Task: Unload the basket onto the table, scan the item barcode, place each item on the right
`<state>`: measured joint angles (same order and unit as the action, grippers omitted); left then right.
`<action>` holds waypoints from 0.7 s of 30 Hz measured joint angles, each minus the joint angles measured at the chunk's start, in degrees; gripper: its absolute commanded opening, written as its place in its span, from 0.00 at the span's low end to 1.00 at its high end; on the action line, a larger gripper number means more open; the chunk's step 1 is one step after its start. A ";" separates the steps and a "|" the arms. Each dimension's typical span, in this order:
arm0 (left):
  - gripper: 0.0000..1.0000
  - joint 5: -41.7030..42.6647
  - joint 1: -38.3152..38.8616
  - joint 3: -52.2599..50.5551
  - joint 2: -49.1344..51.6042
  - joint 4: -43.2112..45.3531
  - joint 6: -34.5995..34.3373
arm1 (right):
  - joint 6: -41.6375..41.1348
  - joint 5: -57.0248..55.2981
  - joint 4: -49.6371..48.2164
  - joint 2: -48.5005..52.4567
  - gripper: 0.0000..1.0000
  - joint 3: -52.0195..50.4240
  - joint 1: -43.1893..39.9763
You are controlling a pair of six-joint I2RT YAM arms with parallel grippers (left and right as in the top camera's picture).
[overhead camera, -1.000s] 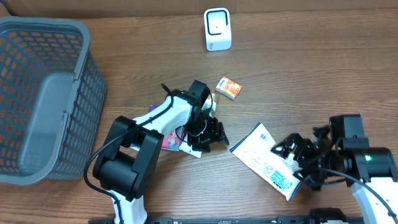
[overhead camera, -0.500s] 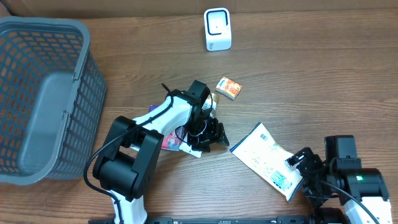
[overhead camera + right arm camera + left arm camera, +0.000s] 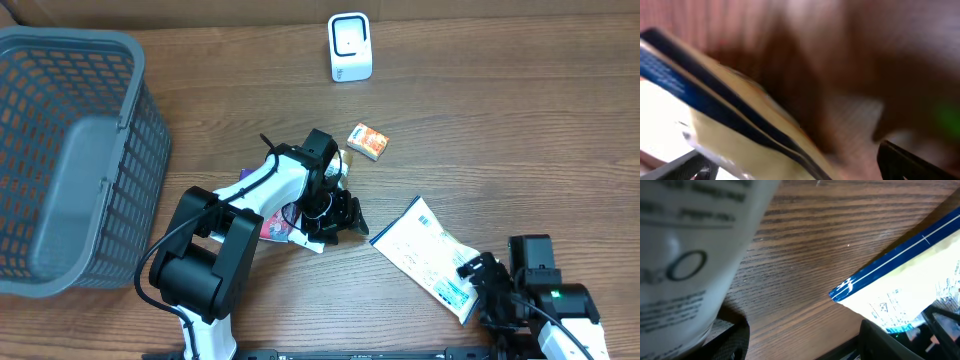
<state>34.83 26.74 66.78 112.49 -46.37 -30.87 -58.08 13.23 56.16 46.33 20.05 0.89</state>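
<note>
Wooden tabletop (image 3: pixel 520 130) is seen throughout. The white-and-blue pouch (image 3: pixel 420 250) is laid flat well in front and right of the scanner (image 3: pixel 350 47). Farther from the scanner, the right gripper (image 3: pixel 480 280) is spread wide, nothing held. How the left gripper (image 3: pixel 340 222), before the scanner, is set cannot be told.

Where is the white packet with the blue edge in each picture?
Overhead: white packet lies low, right of centre.
Left wrist: white packet at right, corner pointing left.
Right wrist: white packet at left, blurred.
Shared landmark: the wooden table beneath it.
</note>
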 measured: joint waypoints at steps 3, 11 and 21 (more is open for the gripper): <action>0.64 0.00 0.00 0.00 0.00 -0.02 0.02 | -0.13 2.56 -4.44 -0.07 0.79 -1.49 0.00; 0.64 0.00 -0.02 0.00 0.00 -0.11 0.26 | 0.72 6.62 -15.98 -0.09 0.04 -2.86 0.02; 0.64 0.00 -0.02 0.00 0.00 -0.17 0.90 | 8.83 7.76 -25.53 -0.04 0.15 -3.21 0.00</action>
<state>34.83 26.72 66.78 112.49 -46.54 -29.98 -49.25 20.99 30.63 46.28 16.84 0.89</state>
